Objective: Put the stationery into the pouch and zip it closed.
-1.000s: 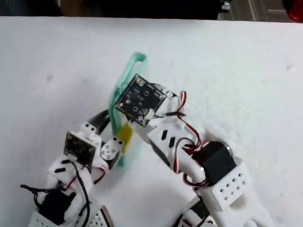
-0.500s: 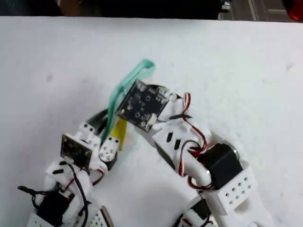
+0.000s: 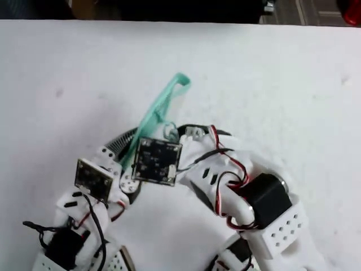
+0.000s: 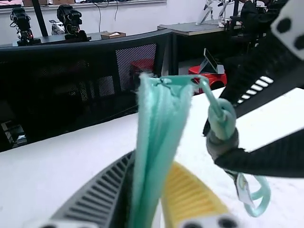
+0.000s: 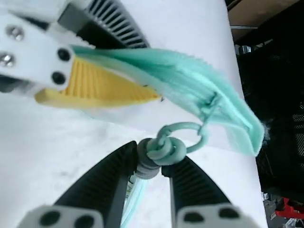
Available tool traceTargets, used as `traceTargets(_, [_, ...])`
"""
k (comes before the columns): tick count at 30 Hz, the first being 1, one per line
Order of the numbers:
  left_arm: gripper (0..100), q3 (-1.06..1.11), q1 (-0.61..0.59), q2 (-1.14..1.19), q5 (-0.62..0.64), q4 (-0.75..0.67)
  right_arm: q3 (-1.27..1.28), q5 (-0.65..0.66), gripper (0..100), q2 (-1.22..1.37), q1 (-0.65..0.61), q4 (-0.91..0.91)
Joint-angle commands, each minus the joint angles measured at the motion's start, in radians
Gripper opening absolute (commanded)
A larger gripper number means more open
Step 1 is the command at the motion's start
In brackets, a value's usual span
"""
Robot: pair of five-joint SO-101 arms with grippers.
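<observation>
A teal pouch (image 3: 164, 104) stands on edge on the white table, its far end pointing up and right. My left gripper (image 4: 148, 202) is shut on its near end, with the grey ribbed finger (image 4: 95, 199) on one side and the yellow finger (image 4: 190, 195) on the other. My right gripper (image 5: 154, 164) is shut on the knotted teal zipper pull (image 5: 159, 149) beside the pouch (image 5: 190, 80). In the left wrist view that knot (image 4: 221, 128) sits between the right arm's black fingers (image 4: 259, 159). No loose stationery is visible.
The white table (image 3: 271, 84) spreads wide to the left, right and far side of the pouch. Both arm bodies crowd the near edge, the right arm's camera board (image 3: 158, 161) lying over the pouch's near half.
The right gripper has drawn back along the pouch toward the near edge, holding the zipper pull. The pouch's far end has swung to the right. The left gripper kept its hold.
</observation>
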Motion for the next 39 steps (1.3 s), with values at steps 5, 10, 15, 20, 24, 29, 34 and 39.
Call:
traceTargets(5, [2, -0.023, -0.005, -0.013, 0.008, -0.008, 0.098, -0.143, 1.8, -0.005, -0.018, -0.124])
traceTargets(10, [2, 0.002, -0.007, -0.013, 0.008, 0.028, 0.103, -0.284, 1.7, -0.018, -0.007, -0.252])
traceTargets(15, [2, -0.002, -0.005, -0.013, 0.006, 0.048, -0.032, -0.387, 1.6, -0.077, 0.024, -0.321])
traceTargets(20, [2, -0.002, 0.001, -0.013, 0.006, 0.049, -0.055, -0.388, 1.6, 0.022, 0.053, -0.389])
traceTargets(24, [2, -0.002, -0.005, -0.013, 0.006, 0.049, -0.068, -0.396, 1.6, 0.124, 0.150, -0.467])
traceTargets(29, [2, -0.003, -0.005, -0.013, -0.026, 0.049, -0.101, -0.390, 1.6, 0.248, 0.266, -0.476])
traceTargets(34, [2, -0.003, 0.002, -0.013, -0.107, 0.046, -0.123, -0.388, 1.6, 0.389, 0.357, -0.542])
traceTargets(39, [2, -0.003, 0.002, -0.013, -0.114, 0.048, -0.209, -0.396, 1.6, 0.521, 0.397, -0.595])
